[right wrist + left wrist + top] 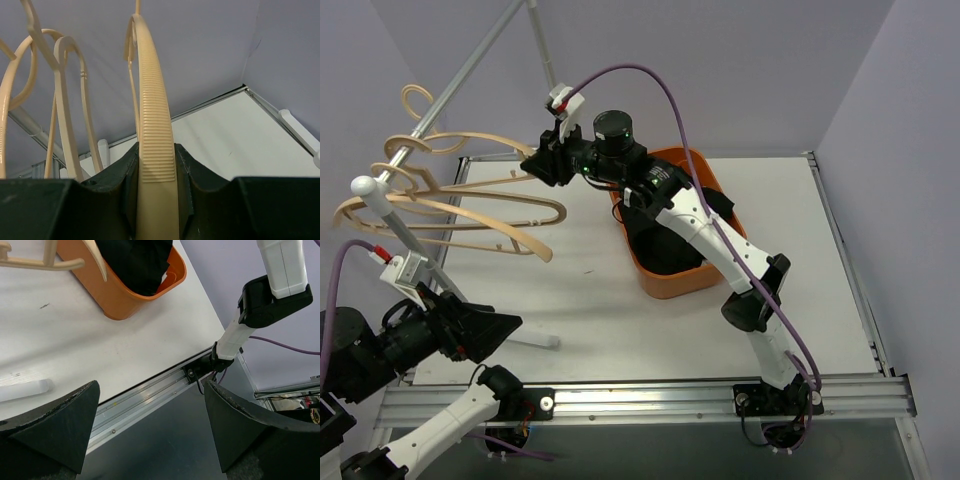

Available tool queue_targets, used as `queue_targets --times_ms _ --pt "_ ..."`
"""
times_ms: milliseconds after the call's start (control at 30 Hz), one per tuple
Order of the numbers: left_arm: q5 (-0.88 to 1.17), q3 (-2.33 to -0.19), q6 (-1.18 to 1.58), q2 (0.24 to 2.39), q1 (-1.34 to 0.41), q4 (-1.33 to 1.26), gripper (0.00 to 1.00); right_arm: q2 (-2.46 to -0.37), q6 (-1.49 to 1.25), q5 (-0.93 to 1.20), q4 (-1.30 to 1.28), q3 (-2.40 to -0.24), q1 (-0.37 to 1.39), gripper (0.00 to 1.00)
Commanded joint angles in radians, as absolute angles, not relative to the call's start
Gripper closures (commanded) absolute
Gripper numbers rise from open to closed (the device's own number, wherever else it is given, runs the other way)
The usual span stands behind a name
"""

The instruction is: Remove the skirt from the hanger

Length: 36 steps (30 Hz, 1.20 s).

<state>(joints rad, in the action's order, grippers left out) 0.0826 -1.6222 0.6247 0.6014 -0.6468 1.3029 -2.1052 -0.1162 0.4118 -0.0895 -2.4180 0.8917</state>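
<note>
Skirt [655,242] first: we read that black heap as the garment. It lies slumped in the orange basket [670,287] at mid-table, right of the rack rail [470,72], so it looks to be off the hanger already. We judge it soft, light and limp, the sort of cloth that bunches and sags. If it needs moving, pinch a raised fold or the waistband edge rather than pressing flat on top. Over on the far left, the right gripper [542,165] has its fingers clamped on the end of a beige hanger [152,115]. That piece looks stiff, light and ribbed, so it should not slip. The left gripper [485,330] hangs at the near left with its fingers [60,425] spread wide and nothing between them. Only the right wrist view shows those ribs seated snugly in the jaw notch, with neighbouring hooks curling beside. The left wrist view gives the basket's near wall and the cloth's folds. Overhead alone shows both arms, the rack and the basket together.
</note>
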Motion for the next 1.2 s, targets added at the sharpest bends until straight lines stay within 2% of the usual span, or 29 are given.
queue_targets --times_ms 0,367,1167 --pt "0.106 -1.609 0.626 0.604 -0.646 1.275 0.06 -2.008 -0.081 0.382 -0.037 -2.441 0.902 1.0" --pt "0.14 -1.583 0.6 0.626 -0.644 1.229 0.06 -2.006 -0.012 0.301 -0.09 -2.494 0.914 1.0" --pt "0.181 -1.54 0.637 0.609 -0.646 1.198 0.06 -1.773 -0.012 0.146 -0.083 -2.138 0.94 1.0"
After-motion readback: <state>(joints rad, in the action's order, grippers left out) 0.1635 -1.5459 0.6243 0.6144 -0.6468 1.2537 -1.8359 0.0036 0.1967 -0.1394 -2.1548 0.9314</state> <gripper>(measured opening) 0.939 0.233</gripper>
